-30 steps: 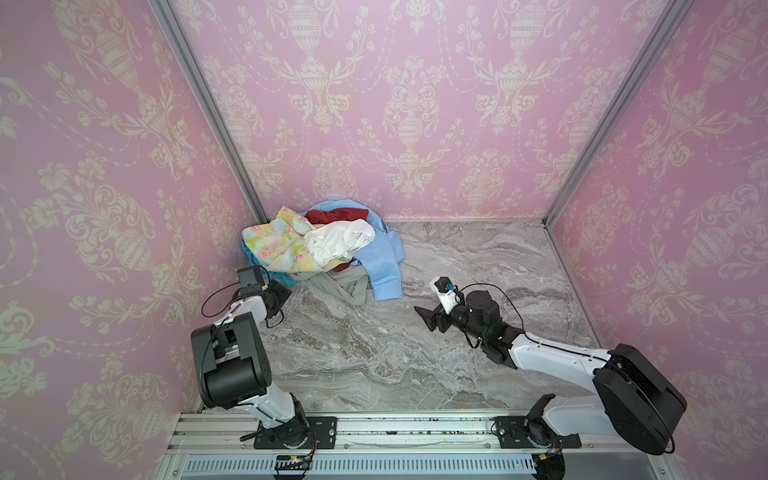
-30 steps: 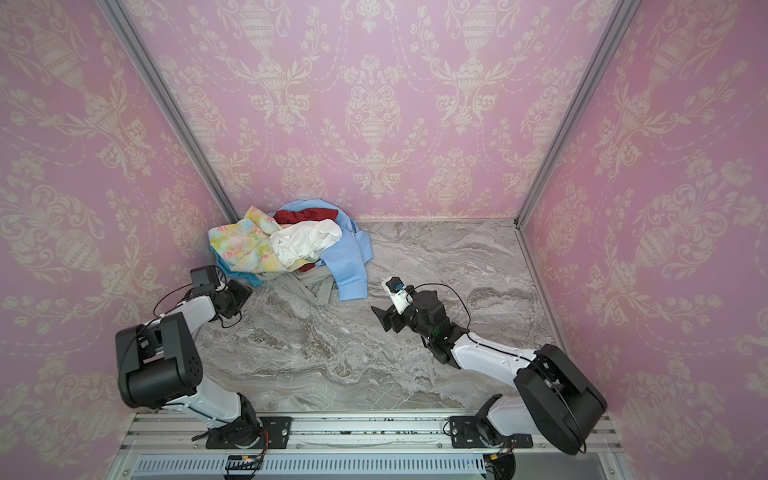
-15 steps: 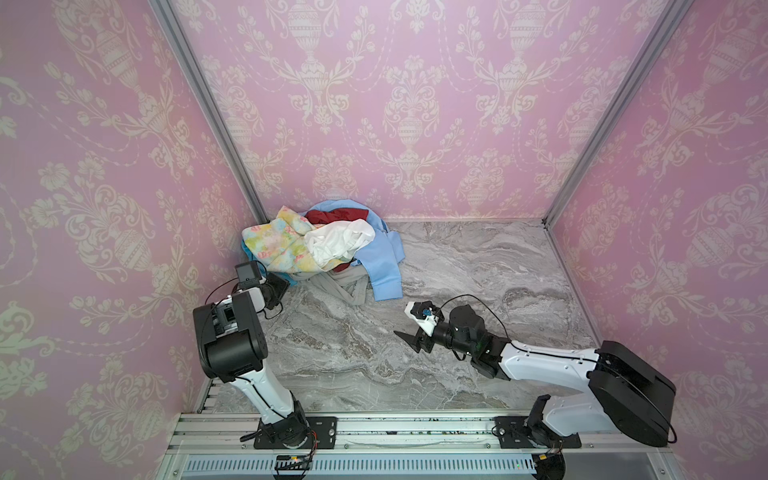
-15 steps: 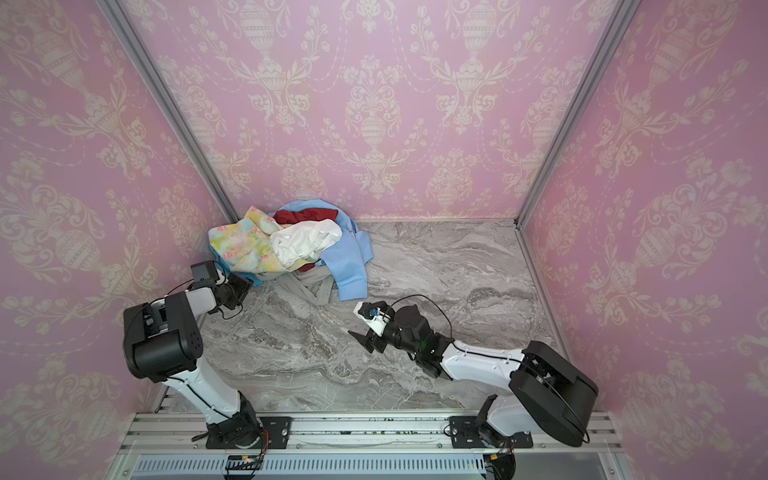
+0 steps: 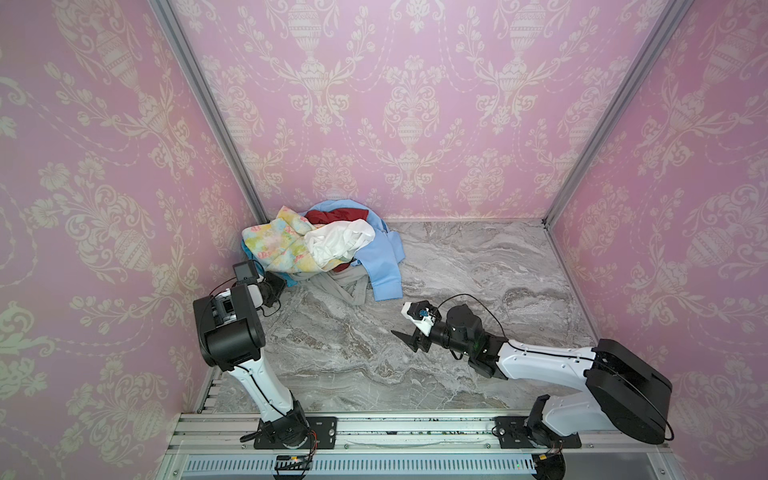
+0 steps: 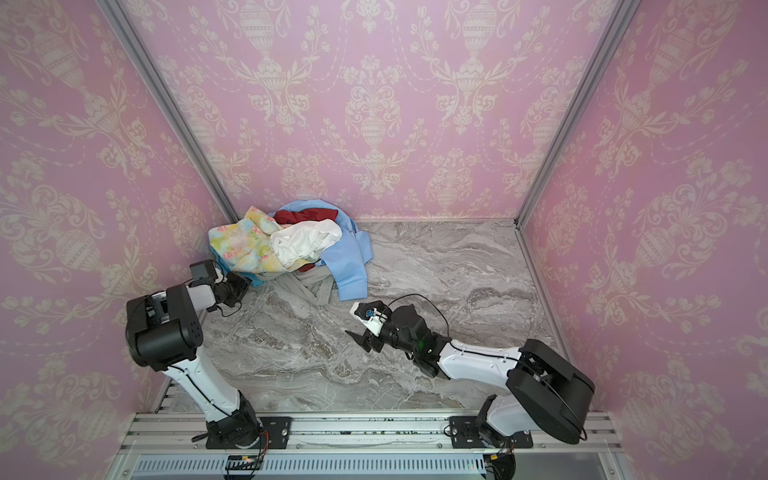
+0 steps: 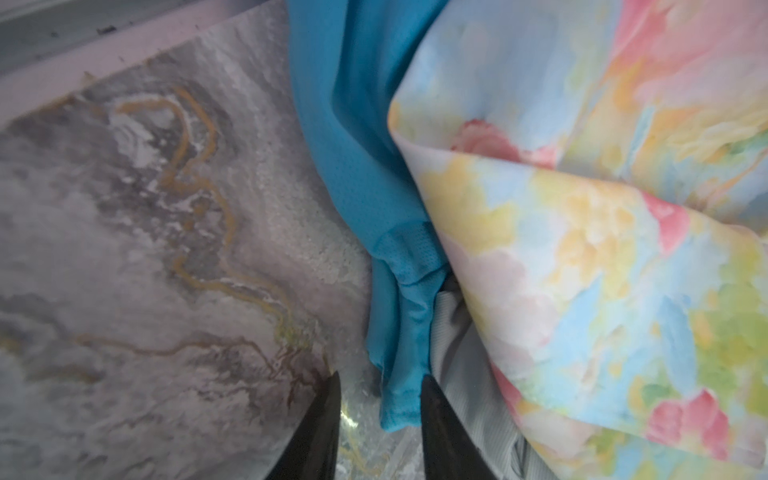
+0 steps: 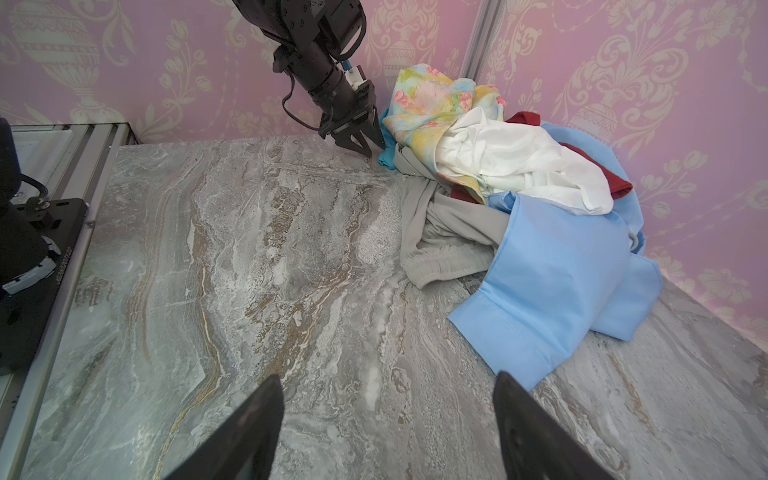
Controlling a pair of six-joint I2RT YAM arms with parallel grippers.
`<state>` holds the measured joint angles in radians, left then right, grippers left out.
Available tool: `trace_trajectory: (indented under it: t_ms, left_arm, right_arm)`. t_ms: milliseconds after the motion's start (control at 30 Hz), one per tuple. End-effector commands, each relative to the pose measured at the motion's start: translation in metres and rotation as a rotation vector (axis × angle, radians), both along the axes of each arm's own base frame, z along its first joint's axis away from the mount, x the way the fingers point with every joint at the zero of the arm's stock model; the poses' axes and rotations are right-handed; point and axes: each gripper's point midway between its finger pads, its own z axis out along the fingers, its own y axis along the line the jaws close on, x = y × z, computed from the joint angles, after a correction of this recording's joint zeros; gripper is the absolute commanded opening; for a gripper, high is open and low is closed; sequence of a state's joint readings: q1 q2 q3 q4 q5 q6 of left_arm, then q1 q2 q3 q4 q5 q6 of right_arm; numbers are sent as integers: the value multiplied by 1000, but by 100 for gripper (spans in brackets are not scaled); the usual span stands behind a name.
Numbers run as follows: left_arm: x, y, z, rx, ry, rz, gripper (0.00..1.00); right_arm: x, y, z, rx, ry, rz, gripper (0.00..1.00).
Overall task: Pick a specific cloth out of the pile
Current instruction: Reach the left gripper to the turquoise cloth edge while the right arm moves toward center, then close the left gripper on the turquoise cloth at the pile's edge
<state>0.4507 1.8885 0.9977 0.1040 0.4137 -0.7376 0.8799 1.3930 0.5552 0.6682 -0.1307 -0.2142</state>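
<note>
cloth [image 7: 357, 166], long fold, tip toward left hand [image 7: 380, 376]

The table [image 5: 457, 299] I work at is grey veined marble, and the pile [image 5: 332, 249] sits in its far left corner. Directly on the surface lie a grey garment [image 8: 449, 232], a sky-blue shirt [image 8: 552, 282] spilling toward the middle, and a strip of the cloth [image 7: 365, 174] on the pile's side toward the table's left edge.
</note>
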Motion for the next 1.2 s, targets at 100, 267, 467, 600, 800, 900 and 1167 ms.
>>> trace_trajectory:
  t_ms: [100,267,467,600,800,900,1167]
  left_arm:
    - [14,8,-1,-8,-29,1,35]
    - [17,9,-5,-16,-28,6,36]
    - [17,8,-13,-9,-3,0,35]
    - [15,1,-19,-5,11,-13,34]
    - [14,-5,-30,-10,25,-6,28]
    - [16,-7,-33,-9,30,-3,26]
    - [17,-7,-28,1,21,2,0]
  right_arm:
    - [4,4,9,5,-31,-9,80]
    - [6,2,6,-3,-28,-27,80]
    - [8,2,-1,-12,-23,-38,81]
    - [8,1,-2,-10,-25,-41,81]
    - [9,-1,-2,-10,-28,-50,81]
    - [9,-2,-2,-10,-28,-54,81]
    - [12,-4,-5,-22,-34,-74,81]
